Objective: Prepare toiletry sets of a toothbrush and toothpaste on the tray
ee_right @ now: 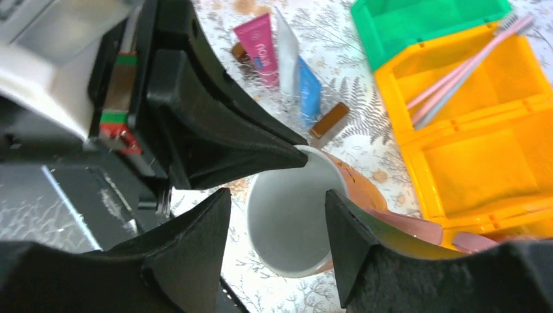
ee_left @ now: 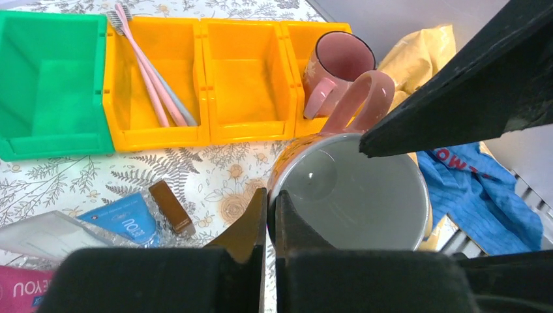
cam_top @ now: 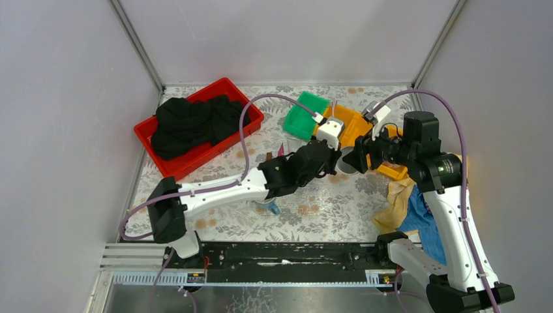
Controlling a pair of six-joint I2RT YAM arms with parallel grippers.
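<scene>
Your left claw [ee_left: 271,199] was clenched on the rim of the upright dark pink ceramic mug [ee_left: 355,189], and your right claw [ee_right: 277,195] stood released astride it. The magenta toothpaste tube [ee_left: 16,290] on the floral worktop [ee_left: 215,176] read "YOU". Thin pink toothbrushes [ee_left: 147,72] lay diagonally in a yellow plastic bin [ee_left: 163,134], bristles at its far end.

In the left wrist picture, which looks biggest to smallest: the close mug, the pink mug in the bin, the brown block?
1. close mug (nearest the camera, so unsure against the other mug)
2. pink mug
3. brown block
</scene>
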